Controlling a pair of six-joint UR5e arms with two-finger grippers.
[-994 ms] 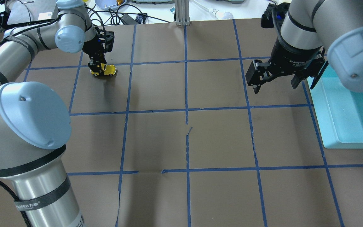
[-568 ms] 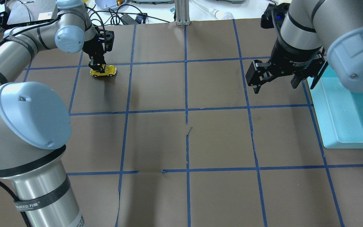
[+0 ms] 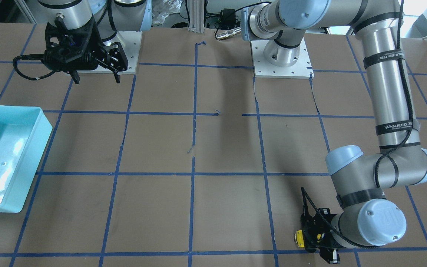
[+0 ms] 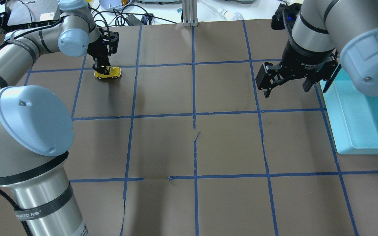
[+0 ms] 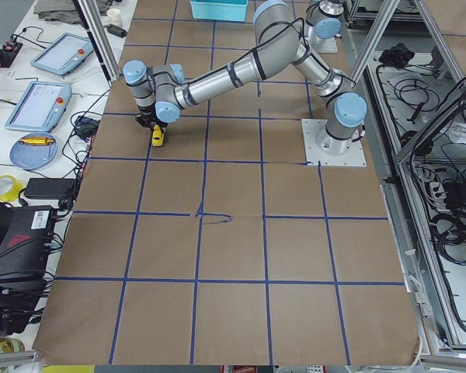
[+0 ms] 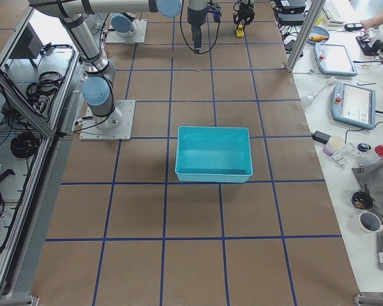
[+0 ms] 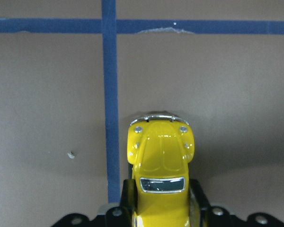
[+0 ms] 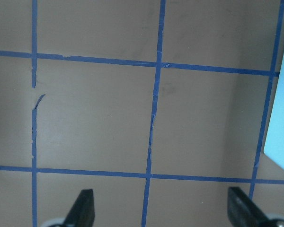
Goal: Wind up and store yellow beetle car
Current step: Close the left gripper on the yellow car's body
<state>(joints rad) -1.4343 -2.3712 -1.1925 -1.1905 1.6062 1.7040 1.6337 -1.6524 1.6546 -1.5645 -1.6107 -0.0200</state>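
The yellow beetle car (image 4: 108,72) stands on the brown table at the far left, by a blue tape crossing. My left gripper (image 4: 101,68) is shut on its middle. In the left wrist view the car (image 7: 161,161) sits between the two fingers, nose pointing away, wheels near or on the paper. It also shows in the front-facing view (image 3: 299,238) beside the left gripper (image 3: 305,241), and in the exterior left view (image 5: 158,137). My right gripper (image 4: 285,86) is open and empty, held above the table next to the teal bin; its fingertips (image 8: 83,208) stand wide apart.
A teal bin (image 4: 338,127) stands at the table's right edge; it also shows in the front-facing view (image 3: 45,126) and the exterior right view (image 6: 214,177). Blue tape lines grid the brown paper. Cables and clutter lie beyond the far edge.
My left gripper has shifted slightly with the car, which looked tilted before and now sits level. The right arm has not moved.
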